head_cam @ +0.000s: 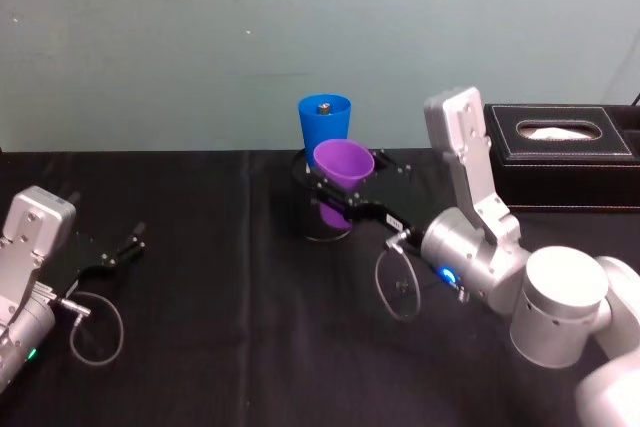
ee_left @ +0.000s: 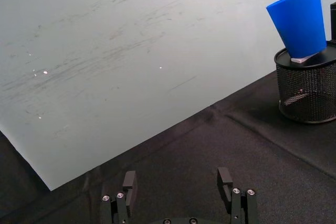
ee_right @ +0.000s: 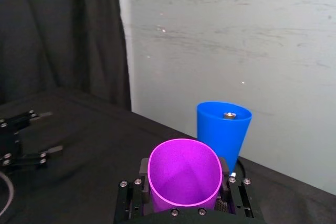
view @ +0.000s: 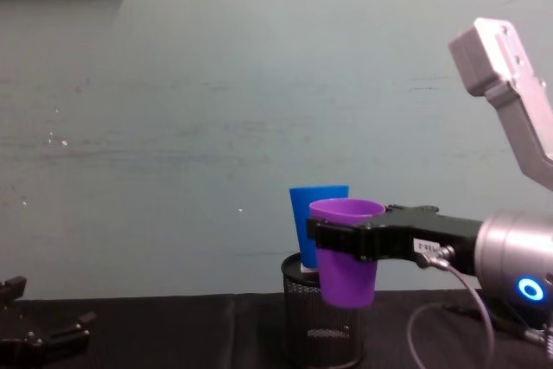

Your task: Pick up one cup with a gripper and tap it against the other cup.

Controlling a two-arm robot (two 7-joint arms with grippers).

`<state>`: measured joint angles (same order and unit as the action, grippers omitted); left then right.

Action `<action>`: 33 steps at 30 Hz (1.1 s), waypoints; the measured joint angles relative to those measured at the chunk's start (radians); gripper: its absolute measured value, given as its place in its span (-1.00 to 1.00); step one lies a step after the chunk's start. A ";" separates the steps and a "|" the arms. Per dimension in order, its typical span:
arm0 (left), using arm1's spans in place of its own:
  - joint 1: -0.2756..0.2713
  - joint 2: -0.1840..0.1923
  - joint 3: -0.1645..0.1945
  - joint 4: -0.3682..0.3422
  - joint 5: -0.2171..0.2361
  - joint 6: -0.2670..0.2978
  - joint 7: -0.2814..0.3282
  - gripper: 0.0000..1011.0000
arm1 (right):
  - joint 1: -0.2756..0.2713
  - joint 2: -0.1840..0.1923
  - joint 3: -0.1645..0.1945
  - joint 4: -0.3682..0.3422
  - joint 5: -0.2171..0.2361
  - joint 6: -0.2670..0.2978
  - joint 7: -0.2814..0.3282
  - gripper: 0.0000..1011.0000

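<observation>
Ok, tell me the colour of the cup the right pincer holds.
Purple, clearest in the right wrist view.

There are two cups, one purple [head_cam: 342, 175] and one blue [head_cam: 324, 121], one black mesh holder [ee_left: 307, 88], one tissue box [head_cam: 564, 153], and two grippers [head_cam: 345, 195] [head_cam: 128, 246].

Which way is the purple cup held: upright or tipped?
Upright. The purple cup has its open rim on top, clamped in the right gripper.

Dim, even light, soft focus
</observation>
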<state>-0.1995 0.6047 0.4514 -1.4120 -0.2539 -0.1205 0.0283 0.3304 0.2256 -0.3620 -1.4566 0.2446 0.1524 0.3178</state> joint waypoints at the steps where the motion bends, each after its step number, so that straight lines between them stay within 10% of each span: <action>1: 0.000 0.000 0.000 0.000 0.000 0.000 0.000 0.98 | -0.009 0.004 0.000 -0.007 0.001 -0.004 0.003 0.44; 19: 0.000 0.000 0.000 0.000 0.000 0.000 0.000 0.98 | -0.166 0.043 -0.008 0.019 -0.048 -0.310 0.021 0.44; 33: 0.000 0.000 0.000 0.000 0.000 0.000 0.000 0.98 | -0.196 0.023 -0.008 0.078 -0.088 -0.365 0.025 0.44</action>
<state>-0.1996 0.6047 0.4514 -1.4120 -0.2539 -0.1205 0.0283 0.1340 0.2487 -0.3697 -1.3784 0.1568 -0.2129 0.3424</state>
